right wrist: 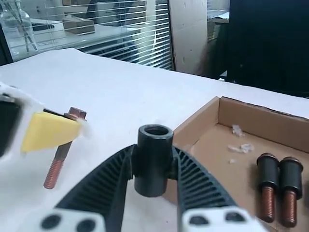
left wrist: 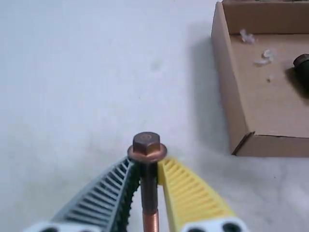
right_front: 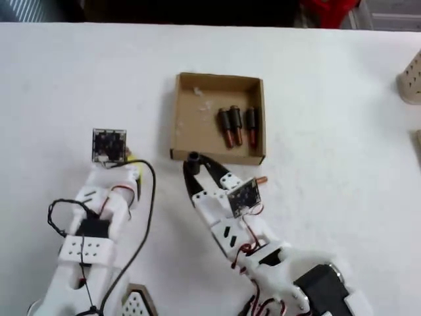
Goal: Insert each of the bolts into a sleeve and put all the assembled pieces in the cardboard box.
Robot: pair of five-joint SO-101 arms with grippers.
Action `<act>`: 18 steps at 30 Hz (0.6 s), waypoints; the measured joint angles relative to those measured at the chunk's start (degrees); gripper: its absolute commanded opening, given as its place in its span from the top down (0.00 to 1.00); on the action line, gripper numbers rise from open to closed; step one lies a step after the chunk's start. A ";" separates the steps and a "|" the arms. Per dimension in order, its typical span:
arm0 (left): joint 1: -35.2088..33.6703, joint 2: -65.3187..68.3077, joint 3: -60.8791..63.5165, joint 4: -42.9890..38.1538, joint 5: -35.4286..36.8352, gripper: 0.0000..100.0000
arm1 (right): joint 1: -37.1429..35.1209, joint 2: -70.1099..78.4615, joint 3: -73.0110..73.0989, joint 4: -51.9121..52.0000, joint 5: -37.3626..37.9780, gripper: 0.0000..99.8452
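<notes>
**Bolt** [left wrist: 147, 147]: copper-coloured, hex flange head. The left gripper [left wrist: 148, 169] has its grey and yellow fingers [left wrist: 188, 193] closed on the shank just under the head. It is held over the table [right_front: 329, 99], well left of the cardboard box [right_front: 186, 118]. In the right wrist view the long axis is steeply tilted, head uppermost and free end down. The bare lower shank is probably left clear for entry.

**Sleeve** [right wrist: 154, 140]: black and tubular, pinched at mid-body by the right gripper [right wrist: 154, 157], whose dark ribbed fingers are closed on it. It sits just outside the box's near wall. The long axis is upright and the open bore faces up, clear of the fingers, likely presented as a socket. Bolt and sleeve are apart and not aligned.

**Assembled pieces** [right_front: 230, 127]: three, lying inside the box against its right side, dark sleeve ends toward the far wall and copper ends toward the near wall.

**Copper end** [right_front: 261, 179]: lies beside the right arm's wrist, possibly another bolt, partly hidden
</notes>
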 measured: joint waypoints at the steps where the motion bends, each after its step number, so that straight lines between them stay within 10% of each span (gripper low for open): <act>1: 0.00 0.00 0.00 0.00 0.00 0.98 | 0.09 0.00 0.00 0.00 0.00 0.98; 18: 3.08 -0.09 0.00 -17.58 0.00 0.98 | 0.09 0.00 0.00 0.35 -0.18 0.98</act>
